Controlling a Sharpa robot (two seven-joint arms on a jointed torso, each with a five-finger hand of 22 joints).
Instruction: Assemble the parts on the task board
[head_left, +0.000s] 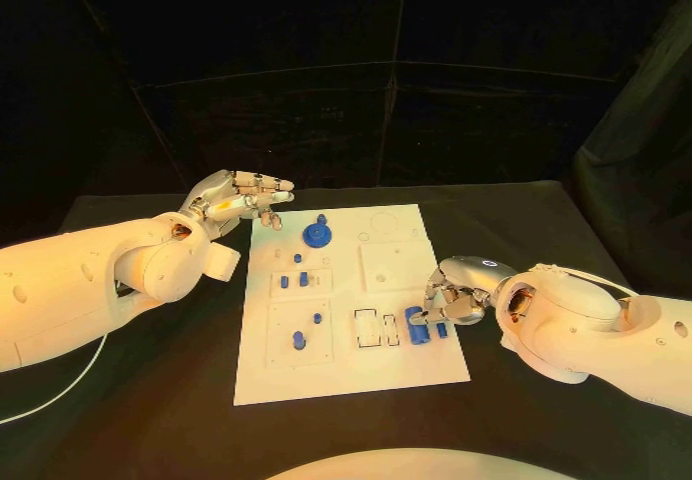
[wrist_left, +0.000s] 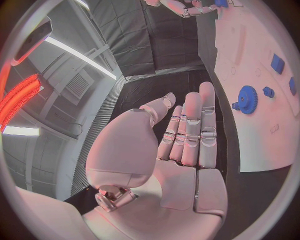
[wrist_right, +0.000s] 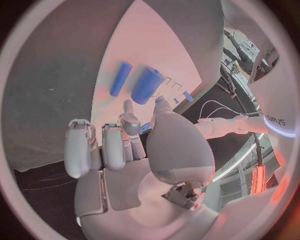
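The white task board (head_left: 392, 362) lies mid-table. A blue gear (head_left: 317, 235) (wrist_left: 247, 99) stands near its far end, and small blue pegs (head_left: 296, 280) sit in the left blocks. My left hand (head_left: 238, 200) (wrist_left: 187, 135) hovers by the board's far left corner, fingers straight, holding nothing. My right hand (head_left: 454, 297) (wrist_right: 134, 145) is at the board's right edge with fingers curled; nothing is pinched between thumb and a finger. Just past its fingertips, a thick blue cylinder (wrist_right: 147, 85) (head_left: 417, 326) and a thin one (wrist_right: 120, 78) rest on the board (wrist_right: 150, 45).
A white slotted block (head_left: 375, 328) sits just left of the two cylinders. A plain square block (head_left: 389, 265) lies on the board's right half, behind the right hand. Black table (head_left: 548, 215) surrounds the board, and a thin white cable (head_left: 65, 385) runs along the near left.
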